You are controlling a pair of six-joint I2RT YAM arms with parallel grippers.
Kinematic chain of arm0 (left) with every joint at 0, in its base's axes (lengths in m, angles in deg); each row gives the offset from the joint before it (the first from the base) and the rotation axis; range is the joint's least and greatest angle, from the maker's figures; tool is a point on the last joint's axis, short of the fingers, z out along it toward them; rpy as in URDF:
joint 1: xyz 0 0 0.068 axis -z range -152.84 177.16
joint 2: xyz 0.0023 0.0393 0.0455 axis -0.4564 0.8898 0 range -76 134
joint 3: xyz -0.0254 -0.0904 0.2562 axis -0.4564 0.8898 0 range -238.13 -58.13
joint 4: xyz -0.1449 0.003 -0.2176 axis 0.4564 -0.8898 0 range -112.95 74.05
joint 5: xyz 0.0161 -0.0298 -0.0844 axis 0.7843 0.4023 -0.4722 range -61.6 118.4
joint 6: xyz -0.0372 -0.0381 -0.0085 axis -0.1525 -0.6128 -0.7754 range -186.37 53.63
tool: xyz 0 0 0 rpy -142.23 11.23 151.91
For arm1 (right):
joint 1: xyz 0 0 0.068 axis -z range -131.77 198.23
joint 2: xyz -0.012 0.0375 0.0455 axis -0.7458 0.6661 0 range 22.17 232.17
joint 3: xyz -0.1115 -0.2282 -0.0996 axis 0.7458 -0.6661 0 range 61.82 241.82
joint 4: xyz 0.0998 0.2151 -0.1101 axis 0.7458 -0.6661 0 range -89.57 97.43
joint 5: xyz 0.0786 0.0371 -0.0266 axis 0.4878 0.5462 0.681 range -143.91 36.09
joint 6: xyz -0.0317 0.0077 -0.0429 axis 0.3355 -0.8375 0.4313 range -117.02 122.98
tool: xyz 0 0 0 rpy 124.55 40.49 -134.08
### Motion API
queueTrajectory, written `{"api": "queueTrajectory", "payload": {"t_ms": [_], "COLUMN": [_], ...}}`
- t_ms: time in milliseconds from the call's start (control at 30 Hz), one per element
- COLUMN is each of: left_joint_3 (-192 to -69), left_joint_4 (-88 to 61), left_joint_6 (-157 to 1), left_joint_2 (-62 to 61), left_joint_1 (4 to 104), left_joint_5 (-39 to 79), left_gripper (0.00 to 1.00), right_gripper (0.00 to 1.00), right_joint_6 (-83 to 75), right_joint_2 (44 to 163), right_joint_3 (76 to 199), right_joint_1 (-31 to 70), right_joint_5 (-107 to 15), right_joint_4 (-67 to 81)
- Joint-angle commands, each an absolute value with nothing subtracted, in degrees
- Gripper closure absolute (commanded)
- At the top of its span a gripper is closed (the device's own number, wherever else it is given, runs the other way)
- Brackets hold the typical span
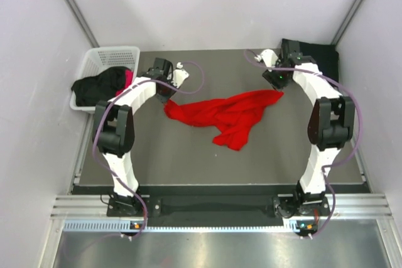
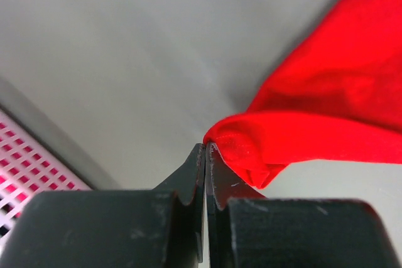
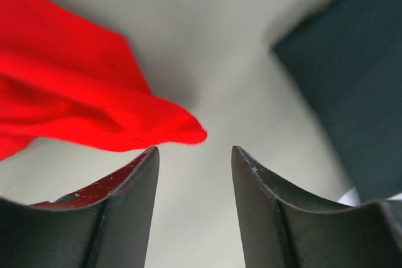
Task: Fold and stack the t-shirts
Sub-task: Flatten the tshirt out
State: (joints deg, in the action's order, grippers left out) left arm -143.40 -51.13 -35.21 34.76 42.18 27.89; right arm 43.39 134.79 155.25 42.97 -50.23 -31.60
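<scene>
At the far left a basket [image 1: 103,56] stands at the table's edge. A black shirt [image 1: 93,87] spills over its near rim, with some pink cloth [image 1: 129,78] beside it inside. Just right of the basket, the left gripper [image 1: 167,96] hangs low over the table [image 1: 188,161], clenched on the left end of the red shirt [image 1: 226,114]. In the left wrist view its fingers [image 2: 187,177] are pressed together with a bunched red corner [image 2: 251,149] pinched at their tips, and the basket's lattice shows at the lower left edge.

The red shirt lies crumpled in a long strip across the middle of the table, running from the left gripper up toward the right one. A loose fold trails toward the near side.

At the strip's right end the right gripper [image 1: 277,80] is released: in the right wrist view the jaws stand apart with only bare table between them. The shirt's red tip [image 3: 182,131] lies just beyond one finger [image 3: 135,186], outside the gap; whether they touch I cannot tell.

Behind the right arm, in the far right corner, a flat black cloth [image 1: 320,51] rests on the table, well apart from the red shirt
</scene>
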Motion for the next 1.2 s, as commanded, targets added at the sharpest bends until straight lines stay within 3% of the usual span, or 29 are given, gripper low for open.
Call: {"api": "queueTrajectory", "payload": {"t_ms": [0,300,567,1167], "left_joint_3": [-144.2,-137.4,-131.4,-125.0], "left_joint_4": [-49.1,-48.0,-47.0,-45.0], "left_joint_6": [-38.5,-42.5,-43.4,-46.4], "left_joint_2": [29.6,25.7,21.2,17.8], "left_joint_1": [41.8,41.9,41.7,35.8], "left_joint_5": [25.6,25.3,25.3,23.9], "left_gripper": [1.0,1.0,1.0,1.0], "right_gripper": [0.5,0.55,0.54,0.57], "right_joint_6": [54.8,74.6,85.5,88.9], "right_joint_2": [127.6,140.6,145.9,152.1], "right_joint_3": [161.7,183.3,185.7,185.5], "right_joint_1": [36.6,19.0,14.4,11.4], "right_joint_5": [-36.5,-27.2,-28.2,-32.2], "right_joint_4": [-36.3,-67.4,-74.7,-76.9]}}
